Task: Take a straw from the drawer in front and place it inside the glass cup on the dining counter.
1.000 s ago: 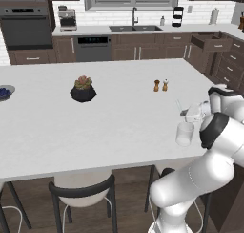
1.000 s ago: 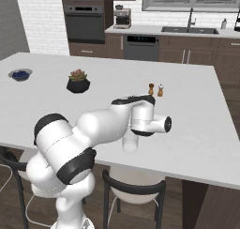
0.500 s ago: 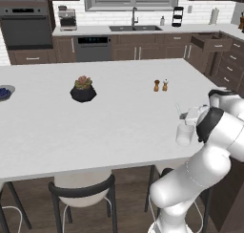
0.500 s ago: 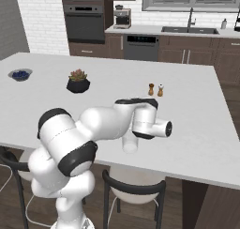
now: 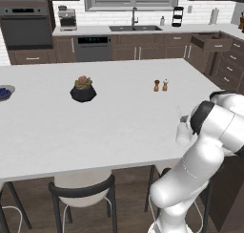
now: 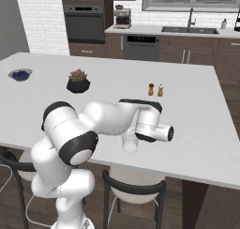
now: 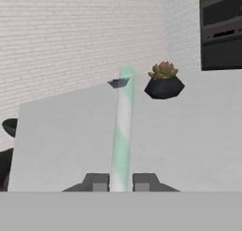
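Note:
In the hand view my gripper is shut on the straw, a thin pale stick with faint green stripes that rises from between the fingertips. The glass cup stands near the front right edge of the white dining counter, right beside my arm's wrist. From the right base view the cup sits just below and left of my hand, partly covered by the forearm. Whether the straw's end is inside the cup I cannot tell. The dark brown drawer stands pulled open at the back right.
Brown salt and pepper shakers stand behind the cup, and a potted succulent sits mid-counter. A small bowl lies at the far left. Black-framed stools stand under the near edge of the counter.
My arm has swung a little to the right and my hand has sunk slightly towards the cup. The straw stays gripped and the cup has not moved.

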Tool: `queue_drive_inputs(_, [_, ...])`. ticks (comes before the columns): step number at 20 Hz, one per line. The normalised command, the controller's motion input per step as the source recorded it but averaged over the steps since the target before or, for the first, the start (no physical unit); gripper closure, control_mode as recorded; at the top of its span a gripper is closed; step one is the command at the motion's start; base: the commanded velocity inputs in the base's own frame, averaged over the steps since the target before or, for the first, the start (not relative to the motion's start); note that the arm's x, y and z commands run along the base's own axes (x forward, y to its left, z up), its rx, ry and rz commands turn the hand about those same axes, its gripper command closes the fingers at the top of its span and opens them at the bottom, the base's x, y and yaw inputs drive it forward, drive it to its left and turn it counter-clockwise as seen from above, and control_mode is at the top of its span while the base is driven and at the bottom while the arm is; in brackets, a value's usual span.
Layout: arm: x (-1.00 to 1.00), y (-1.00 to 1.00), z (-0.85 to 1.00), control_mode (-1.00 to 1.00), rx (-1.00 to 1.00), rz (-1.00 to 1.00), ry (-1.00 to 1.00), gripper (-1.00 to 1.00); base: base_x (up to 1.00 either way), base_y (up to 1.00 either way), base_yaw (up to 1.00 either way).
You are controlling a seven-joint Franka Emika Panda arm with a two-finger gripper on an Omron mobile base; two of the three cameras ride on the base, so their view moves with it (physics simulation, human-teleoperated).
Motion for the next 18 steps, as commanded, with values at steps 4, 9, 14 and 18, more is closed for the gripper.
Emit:
queue_drive_inputs(4, [0.00,-0.07,-0.11,-1.00,0.02,0.03,0.00,1.00,0.00,0.00,0.00])
queue_drive_inputs(9, [0.00,-0.03,-0.15,-1.00,0.01,0.03,0.00,-1.00,0.00,0.00,0.00])
queue_drive_inputs(14, [0.00,-0.01,-0.05,-1.00,0.00,0.00,0.00,-1.00,0.00,0.00,0.00])
queue_drive_inputs(18, [-0.05,-0.01,0.04,-1.00,0.00,0.00,-0.01,-1.00,0.00,0.00,0.00])
